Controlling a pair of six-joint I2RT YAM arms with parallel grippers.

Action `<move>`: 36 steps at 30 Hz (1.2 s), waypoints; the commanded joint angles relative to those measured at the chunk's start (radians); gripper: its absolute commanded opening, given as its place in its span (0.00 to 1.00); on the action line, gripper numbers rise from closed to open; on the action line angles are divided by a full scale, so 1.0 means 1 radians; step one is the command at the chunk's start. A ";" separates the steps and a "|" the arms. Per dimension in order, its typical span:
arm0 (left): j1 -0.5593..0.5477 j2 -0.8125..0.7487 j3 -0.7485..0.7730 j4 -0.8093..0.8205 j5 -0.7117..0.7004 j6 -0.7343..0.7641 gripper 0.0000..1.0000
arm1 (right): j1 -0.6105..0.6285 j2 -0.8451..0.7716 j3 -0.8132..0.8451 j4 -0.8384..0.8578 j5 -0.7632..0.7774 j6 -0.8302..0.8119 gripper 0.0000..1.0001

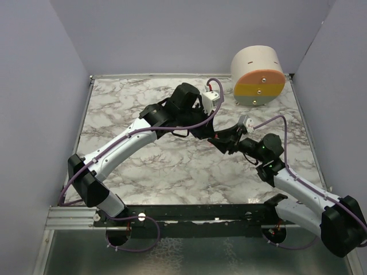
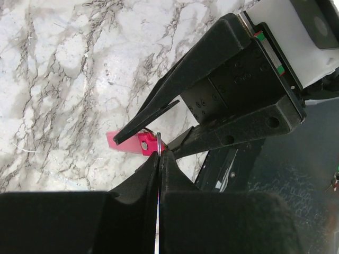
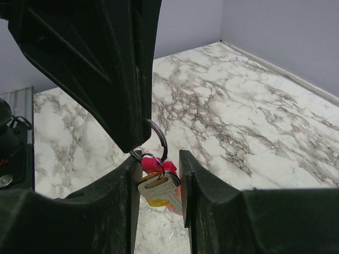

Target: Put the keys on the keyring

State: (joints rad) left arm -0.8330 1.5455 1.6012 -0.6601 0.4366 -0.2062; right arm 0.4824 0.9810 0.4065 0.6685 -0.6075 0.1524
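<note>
Item: keyring, centre of the right wrist view, above the desk. The left hand is pressing together on its wire, probably steadying it for threading. The keys are hanging beneath at lower centre, long axes running downward. In the left wrist view the pink key is pointing frame-left. The right hand is flanking them; whether it is pinching, cannot tell.

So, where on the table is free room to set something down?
Free: far left, between the wall and the left arm; near middle, between that arm and the right arm. Crowded: around the keys and the cylinder.
</note>
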 commanded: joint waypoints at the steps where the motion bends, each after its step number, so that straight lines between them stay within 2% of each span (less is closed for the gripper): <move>1: -0.013 0.000 -0.003 -0.003 -0.012 -0.001 0.00 | 0.002 0.008 0.005 0.053 0.025 0.000 0.31; 5: -0.017 -0.004 -0.003 -0.014 -0.019 0.000 0.00 | 0.001 0.002 0.005 0.039 0.054 -0.004 0.22; 11: -0.017 -0.005 -0.008 -0.046 -0.027 0.007 0.00 | 0.002 -0.026 -0.003 0.018 0.113 -0.019 0.20; 19: -0.017 0.008 0.003 -0.108 -0.012 0.010 0.00 | 0.002 -0.021 -0.002 0.002 0.151 -0.041 0.20; 27: -0.016 0.042 0.012 -0.164 0.077 0.011 0.00 | 0.002 -0.016 0.001 -0.020 0.182 -0.063 0.20; 36: -0.016 0.051 -0.013 -0.184 0.191 -0.017 0.00 | 0.002 -0.019 0.005 -0.051 0.245 -0.077 0.27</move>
State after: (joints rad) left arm -0.8291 1.5848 1.6077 -0.7078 0.4614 -0.1944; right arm 0.4976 0.9741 0.4049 0.5808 -0.5148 0.0994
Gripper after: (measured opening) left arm 0.015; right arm 0.288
